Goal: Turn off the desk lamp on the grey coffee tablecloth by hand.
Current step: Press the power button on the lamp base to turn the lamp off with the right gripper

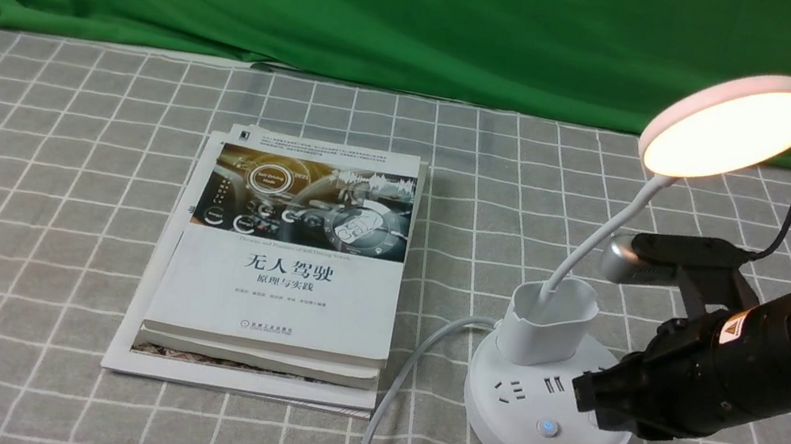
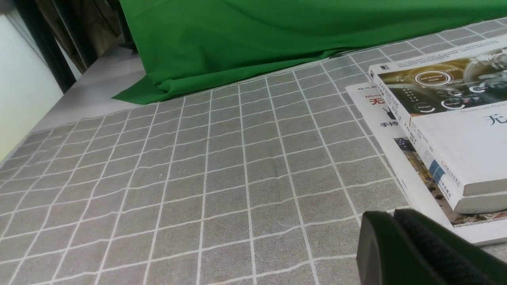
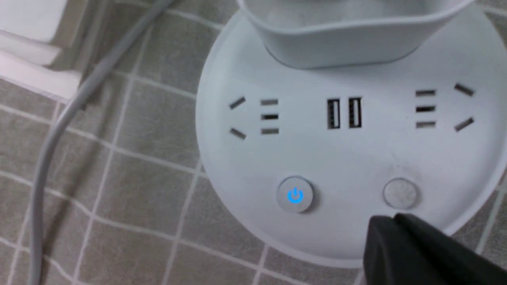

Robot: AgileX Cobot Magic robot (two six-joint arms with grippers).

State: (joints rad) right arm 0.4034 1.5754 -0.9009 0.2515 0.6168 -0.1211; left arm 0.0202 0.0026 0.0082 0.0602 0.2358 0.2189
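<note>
The white desk lamp [image 1: 545, 335] stands on the grey coffee tablecloth [image 1: 31, 193] at the right, its disc head [image 1: 733, 126] glowing. Its round base [image 3: 356, 154] carries sockets, a blue-lit power button [image 3: 295, 195] and a plain round button [image 3: 400, 193]. My right gripper [image 1: 587, 395] is shut, with its tip over the base's right edge; in the right wrist view the tip [image 3: 390, 225] sits just below the plain button. My left gripper [image 2: 390, 221] is shut and empty, high over the cloth beside the books, and barely shows in the front view.
Two stacked books [image 1: 283, 268] lie on a magazine left of the lamp and show in the left wrist view [image 2: 447, 118]. The lamp's white cord [image 1: 400, 384] runs from the base toward the front edge. A green cloth backdrop [image 1: 399, 6] hangs behind.
</note>
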